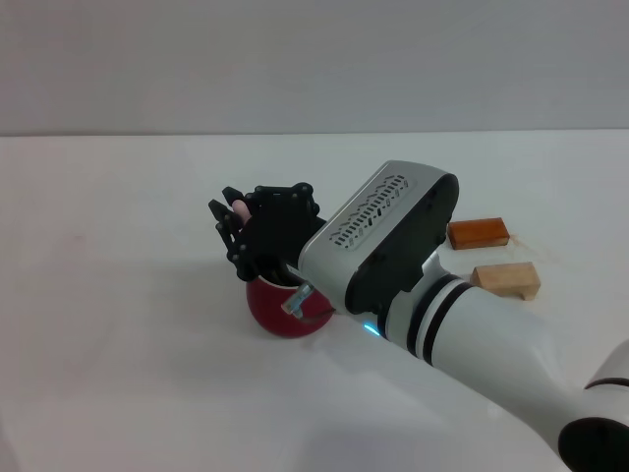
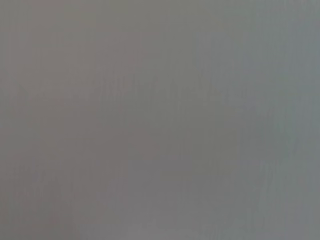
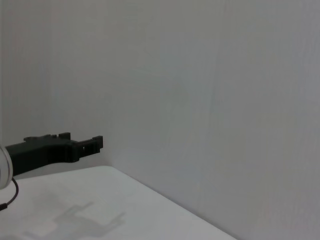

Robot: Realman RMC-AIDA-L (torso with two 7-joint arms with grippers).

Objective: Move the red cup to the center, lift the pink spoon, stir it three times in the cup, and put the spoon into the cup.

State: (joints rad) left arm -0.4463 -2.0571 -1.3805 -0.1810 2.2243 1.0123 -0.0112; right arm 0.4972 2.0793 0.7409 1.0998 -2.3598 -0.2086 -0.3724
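Right claw over red cup — white tabletop, grey wall.

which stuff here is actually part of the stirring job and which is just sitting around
Part of the job:
- red cup, on the white table
- pink spoon, its pink end showing in the right claw above the cup

Just lying about:
- orange-brown block, off to the robot's right
- light wooden block, just nearer the robot than the orange-brown one

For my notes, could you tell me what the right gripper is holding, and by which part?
The right gripper holds the pink spoon by its handle, above the red cup.
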